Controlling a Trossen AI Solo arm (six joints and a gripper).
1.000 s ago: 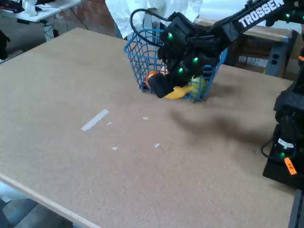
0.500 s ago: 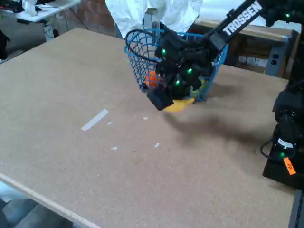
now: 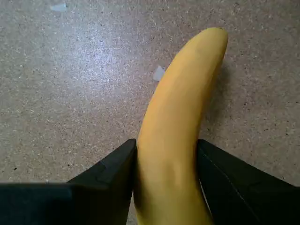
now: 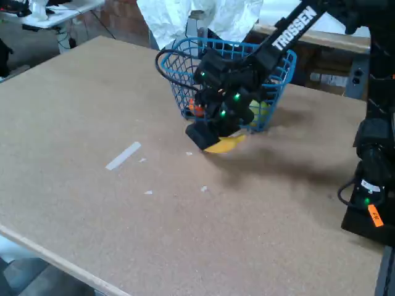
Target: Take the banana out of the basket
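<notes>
At six o'clock of the basket point(image 4: 185, 86), just outside its wall, the pincer point(image 4: 210, 140) is clamped on the banana point(image 3: 178, 136) mid-body, low over the surface point(image 4: 92, 111). Fruit looks light, smooth, bruisable; a mid-body hold seems balanced and moderate squeeze enough.

the banana point(image 3: 176, 136) is plain yellow, with a plain yellow tip in the wrist view. the gripper point(image 3: 166, 180) fingers point(image 3: 110, 171) either side of it are matte black. the table point(image 4: 92, 154) is speckled brown-grey chipboard with a pale edge, marked by a strip of whitish tape point(image 4: 123, 155) and a few white flecks. the basket point(image 4: 179, 68) is bright blue wire grid; behind its wire show an orange fruit point(image 4: 196, 107) and a yellow-green fruit point(image 4: 259, 113). the black arm point(image 4: 290, 31) carries white lettering and green lights.
</notes>
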